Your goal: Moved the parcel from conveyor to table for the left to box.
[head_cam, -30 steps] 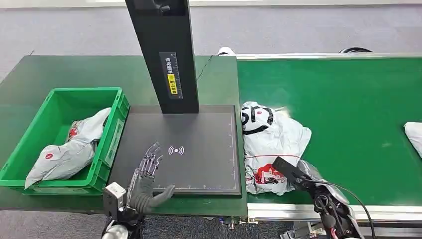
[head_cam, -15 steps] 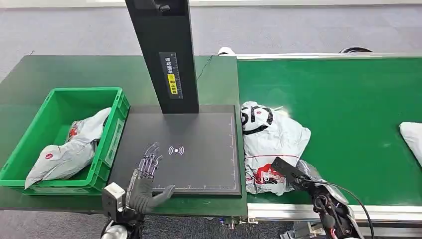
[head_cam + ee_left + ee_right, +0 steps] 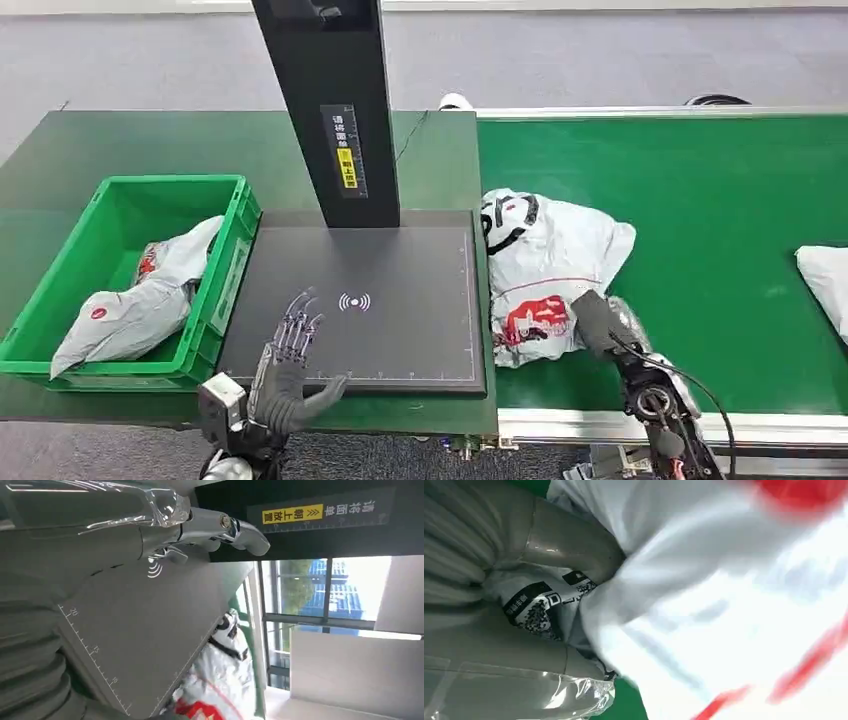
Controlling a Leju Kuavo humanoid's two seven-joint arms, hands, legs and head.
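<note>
A white parcel (image 3: 552, 270) with red and black print lies on the green conveyor (image 3: 720, 200), close to the table's edge. My right hand (image 3: 598, 325) grips its near edge; the right wrist view has the thumb (image 3: 569, 545) and fingers pinching the crumpled parcel (image 3: 724, 605). My left hand (image 3: 290, 355) hovers with fingers spread over the near part of the black scanner pad (image 3: 410, 320), holding nothing. In the left wrist view, the left hand (image 3: 100, 540) reaches over the pad (image 3: 150, 625), with the parcel (image 3: 220, 675) beyond it.
A green bin (image 3: 175, 183) at the table's left holds a grey parcel (image 3: 140, 300). A black post (image 3: 330, 110) rises behind the pad. Another white parcel (image 3: 825, 275) lies at the belt's right edge.
My right hand has moved forward and closed on the parcel's near edge; the parcel has bunched up and shifted away from me. The parcel at the right edge has drifted left.
</note>
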